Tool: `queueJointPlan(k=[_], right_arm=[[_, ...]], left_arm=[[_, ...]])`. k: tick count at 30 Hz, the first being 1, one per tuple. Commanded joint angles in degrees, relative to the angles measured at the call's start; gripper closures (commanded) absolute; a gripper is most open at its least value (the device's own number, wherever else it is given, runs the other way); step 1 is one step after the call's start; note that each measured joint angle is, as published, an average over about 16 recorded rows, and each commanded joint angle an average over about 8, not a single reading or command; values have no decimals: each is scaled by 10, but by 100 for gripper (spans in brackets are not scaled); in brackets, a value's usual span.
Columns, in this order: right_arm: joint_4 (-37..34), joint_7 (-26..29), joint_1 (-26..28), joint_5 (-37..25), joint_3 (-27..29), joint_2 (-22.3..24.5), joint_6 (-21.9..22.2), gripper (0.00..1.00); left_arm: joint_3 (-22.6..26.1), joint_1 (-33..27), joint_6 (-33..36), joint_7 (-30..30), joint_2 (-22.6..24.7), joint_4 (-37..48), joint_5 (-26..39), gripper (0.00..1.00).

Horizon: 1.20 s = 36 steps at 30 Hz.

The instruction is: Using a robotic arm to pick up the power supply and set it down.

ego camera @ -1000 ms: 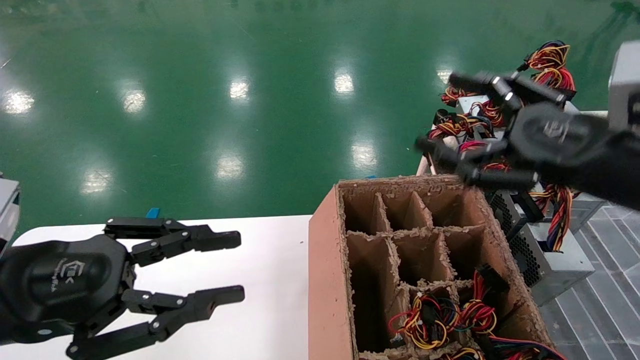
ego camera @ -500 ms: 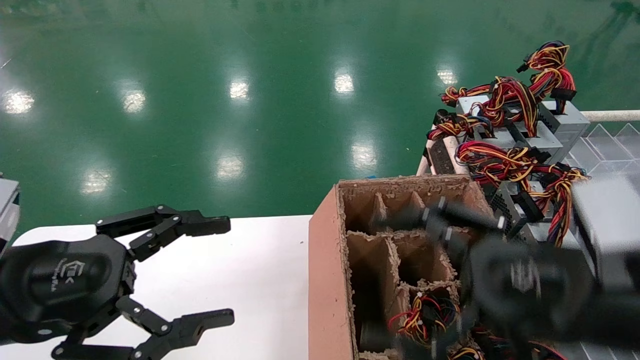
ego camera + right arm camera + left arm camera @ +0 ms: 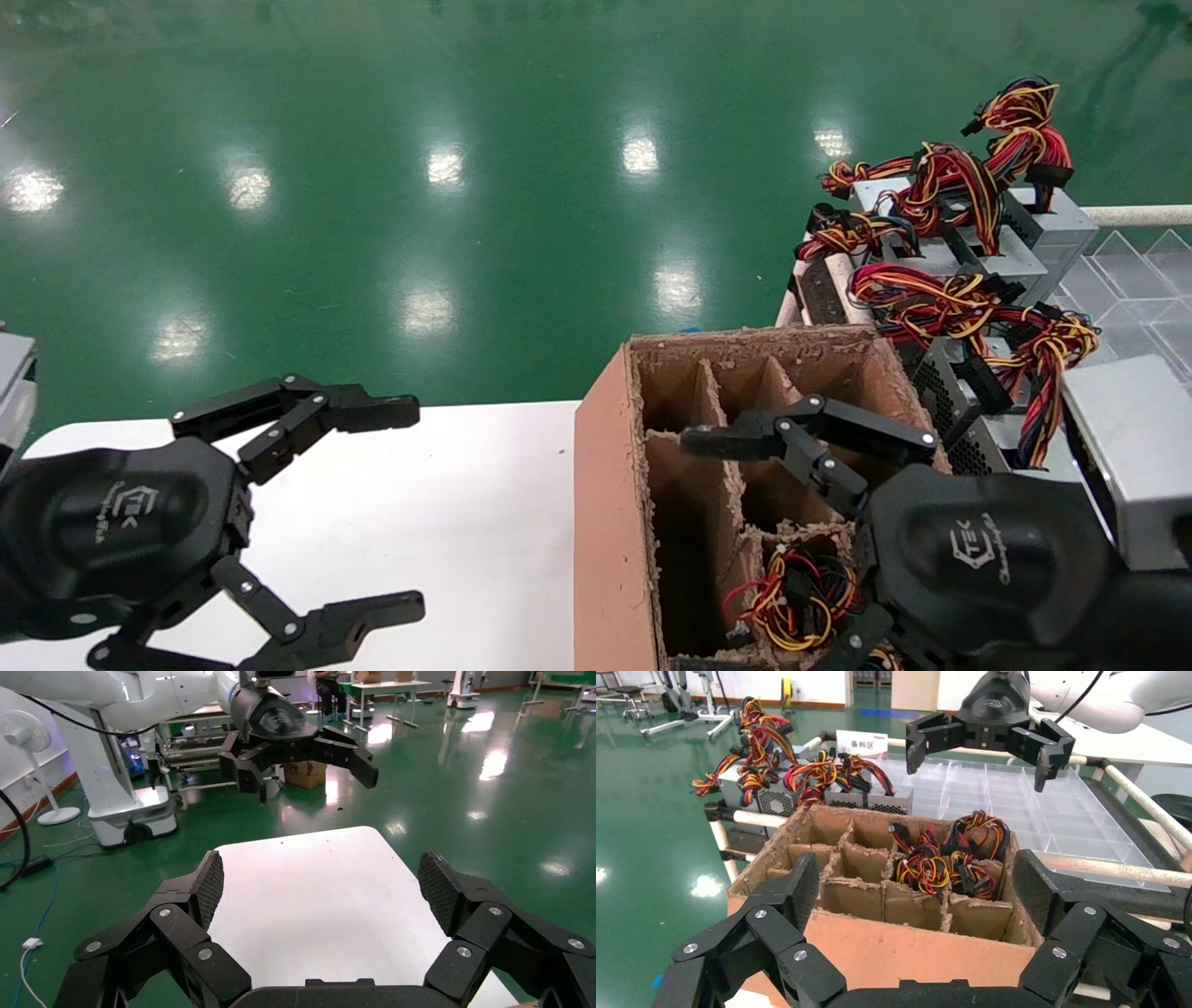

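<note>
Several silver-grey power supplies (image 3: 1048,224) with red, yellow and black wire bundles stand on a rack at the right; in the left wrist view they (image 3: 772,797) show behind the box. More wire bundles (image 3: 792,596) poke out of the near compartments of a cardboard box (image 3: 605,522). My right gripper (image 3: 694,550) hangs open over that box, holding nothing, one finger above the middle compartments. In the left wrist view it (image 3: 981,755) floats above the box's far side. My left gripper (image 3: 410,508) is open and empty over the white table (image 3: 484,503).
The divided cardboard box (image 3: 877,941) stands at the table's right end, with its far compartments showing no contents. A clear divided tray (image 3: 1136,280) lies on the rack. Green floor lies beyond the table edge. The right wrist view shows bare table (image 3: 316,896).
My right gripper has swung from above the rack at the upper right down and toward me, over the box. My left gripper's fingers have spread wider apart.
</note>
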Motion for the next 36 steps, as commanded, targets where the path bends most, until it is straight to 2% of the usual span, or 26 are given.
queueJointPlan(k=[1,36], right_arm=[[-3,-1,2,-1,0,-1,1,0],[-13,-5,8,-5,2,-3,7,0]], left_arm=[[0,0,0,0,0,0,0,0],[0,0,0,0,0,0,0,0]])
